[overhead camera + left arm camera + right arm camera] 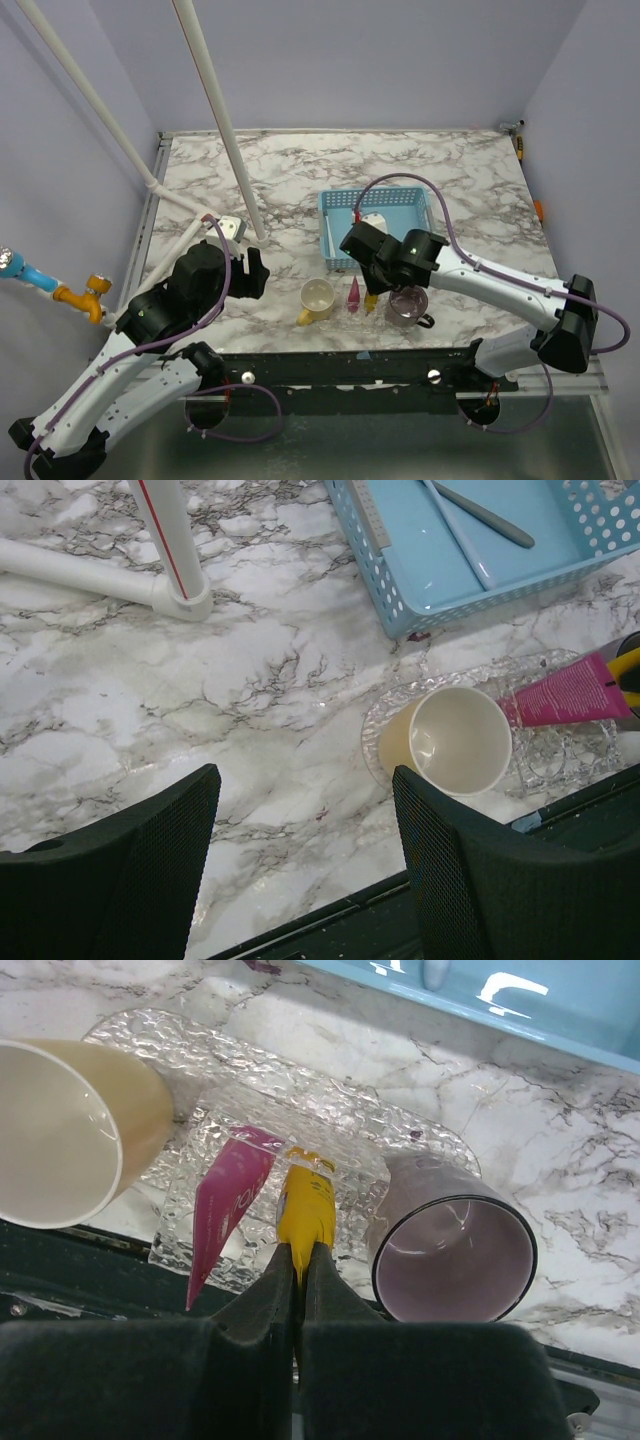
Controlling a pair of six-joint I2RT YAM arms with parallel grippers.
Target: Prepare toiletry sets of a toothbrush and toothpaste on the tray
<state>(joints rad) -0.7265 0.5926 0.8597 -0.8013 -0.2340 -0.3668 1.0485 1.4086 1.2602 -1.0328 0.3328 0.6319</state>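
Marbled worktop (280, 180) — only the right wrist view is showing right fingers (262, 1305) pinching the yellow tube (305, 1205); left fingers (130, 870) are gaping wide.

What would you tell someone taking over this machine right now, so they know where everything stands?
Left end effector: open, holding nothing, over bare marble near the yellow mug.
Right end effector: shut on the tail of the yellow tube, which is at the clear tray.
Pink tube: standing on the tray beside the yellow one, between the yellow mug and the purple mug.
Grey brush and pale blue brush: both in the blue basket.
Done: pink tube placed, yellow tube nearly placed.
Left: release the yellow tube and bring both brushes to the tray.
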